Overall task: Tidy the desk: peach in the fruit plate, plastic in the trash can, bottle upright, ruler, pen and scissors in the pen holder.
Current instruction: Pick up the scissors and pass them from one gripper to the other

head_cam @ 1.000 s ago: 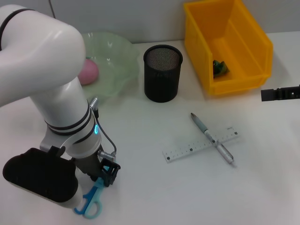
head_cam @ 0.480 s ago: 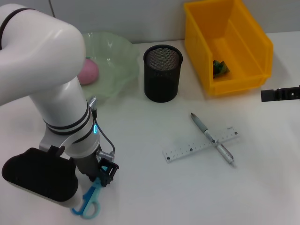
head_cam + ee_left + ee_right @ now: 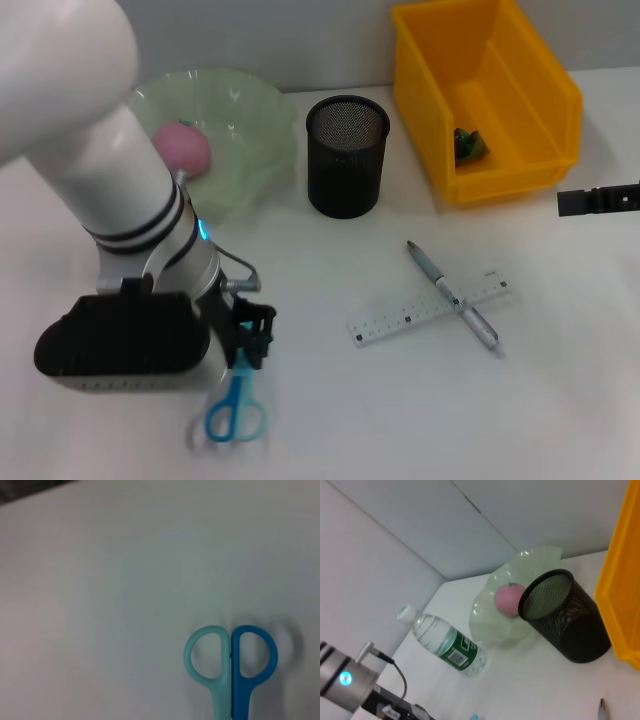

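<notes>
My left gripper (image 3: 248, 348) is shut on the blade end of the blue scissors (image 3: 237, 408), near the table's front left. Their handles (image 3: 231, 655) hang a little above the table and cast a shadow. The pen (image 3: 452, 295) lies across the clear ruler (image 3: 400, 320) right of centre. Behind them stands the black mesh pen holder (image 3: 345, 155). The pink peach (image 3: 180, 148) rests in the green fruit plate (image 3: 255, 120). Green plastic (image 3: 468, 145) lies in the yellow trash can (image 3: 520, 170). The bottle (image 3: 445, 642) stands near the plate, capped and seemingly upright. My right gripper (image 3: 598, 200) is at the right edge.
My left arm's white body (image 3: 90, 150) covers the table's left side and hides the bottle in the head view. The wall runs just behind the plate and the trash can.
My left arm has swung right and turned. The scissors have come up off the table and moved right with the gripper. The right arm, pen and ruler have stayed put.
</notes>
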